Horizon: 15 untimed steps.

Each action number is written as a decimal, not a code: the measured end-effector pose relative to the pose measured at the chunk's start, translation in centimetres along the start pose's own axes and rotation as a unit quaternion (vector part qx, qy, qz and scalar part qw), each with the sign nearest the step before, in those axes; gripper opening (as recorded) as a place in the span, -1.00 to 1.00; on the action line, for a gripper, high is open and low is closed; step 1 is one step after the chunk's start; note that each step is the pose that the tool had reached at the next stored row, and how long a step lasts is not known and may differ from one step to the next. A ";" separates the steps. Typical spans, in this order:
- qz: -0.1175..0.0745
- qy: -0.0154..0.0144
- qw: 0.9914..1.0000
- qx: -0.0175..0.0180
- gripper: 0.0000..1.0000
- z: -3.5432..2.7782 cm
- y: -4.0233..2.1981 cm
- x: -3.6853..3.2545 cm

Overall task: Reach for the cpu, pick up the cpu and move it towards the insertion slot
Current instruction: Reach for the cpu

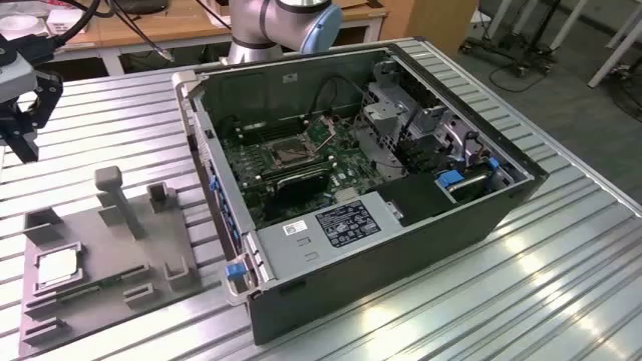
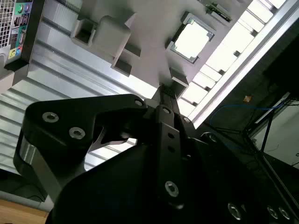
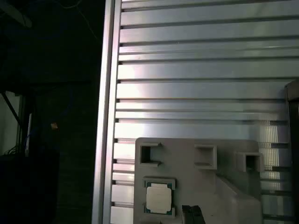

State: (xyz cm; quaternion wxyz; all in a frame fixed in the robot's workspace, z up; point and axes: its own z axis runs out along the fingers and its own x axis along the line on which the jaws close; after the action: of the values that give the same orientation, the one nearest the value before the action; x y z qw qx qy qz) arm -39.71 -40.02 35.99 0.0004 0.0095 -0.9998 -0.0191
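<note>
One gripper (image 1: 25,154) hangs above the slatted metal worktop (image 1: 522,301), near its edge on the exterior view's left. Its claw looks pressed together and holds nothing; the second wrist view shows the dark fingers meeting at their tips (image 2: 162,88).

The cpu (image 1: 56,267), a small square chip with a silvery face, lies flat in a recess of a grey holder plate (image 1: 110,256). The plate sits by the worktop's corner nearest the camera, on the exterior view's left. The gripper is well apart from the chip, off toward the worktop's far edge. In both wrist views the chip (image 2: 192,39) (image 3: 158,198) lies ahead of the claw, untouched.

An open computer case (image 1: 401,248) stands in the middle of the worktop. Inside it, on the green board, is the insertion slot (image 1: 291,154), a square socket with a metal frame.

By my reading, this is the reaching step, and the pick has not begun. A grasp would call for the claw to part, line up squarely over the chip and take its thin edges gently.
</note>
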 end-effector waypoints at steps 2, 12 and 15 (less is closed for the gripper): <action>0.000 0.000 1.000 0.000 -0.79 0.00 0.00 0.00; 0.000 0.000 1.000 0.000 -0.79 0.00 0.00 0.29; 0.000 0.000 1.000 0.000 -0.79 0.00 0.00 0.30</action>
State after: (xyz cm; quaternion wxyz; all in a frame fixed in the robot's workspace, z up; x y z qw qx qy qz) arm -40.01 -40.02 35.98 0.0004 0.0092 -0.9998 -0.0191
